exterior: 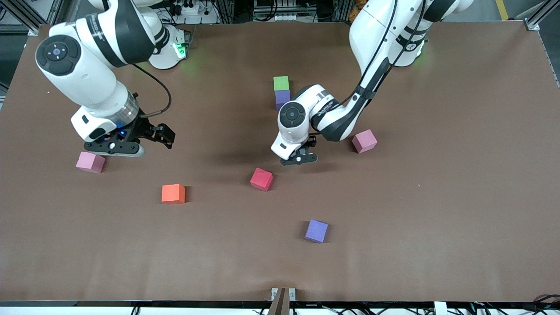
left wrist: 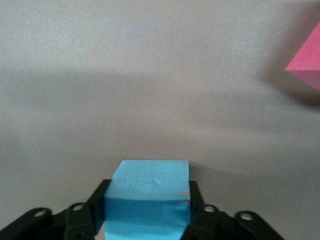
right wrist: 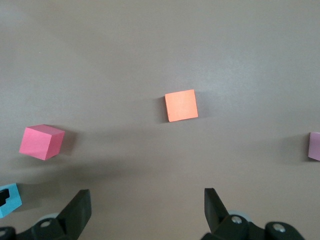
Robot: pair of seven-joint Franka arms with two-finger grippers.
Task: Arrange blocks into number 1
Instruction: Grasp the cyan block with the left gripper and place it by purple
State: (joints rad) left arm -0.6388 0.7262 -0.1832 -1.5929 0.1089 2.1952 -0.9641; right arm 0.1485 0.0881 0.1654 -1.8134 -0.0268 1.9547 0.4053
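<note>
Light blue block (left wrist: 148, 200) sits at bottom centre of left wrist view, left gripper (exterior: 299, 156) fingers closing on its sides, mid-frame in front view. Right gripper (exterior: 144, 142) spread wide, empty, over table near pink block (exterior: 90, 162).

A brown bench (exterior: 437, 218) carries scattered foam cubes: green block (exterior: 281, 82) touching purple block (exterior: 282, 98), two pink, red block (exterior: 261, 179), orange block (exterior: 173, 194), another purple.

Two blocks (exterior: 281, 91) touching, five more blocks (exterior: 261, 179) scattered nearer camera
</note>
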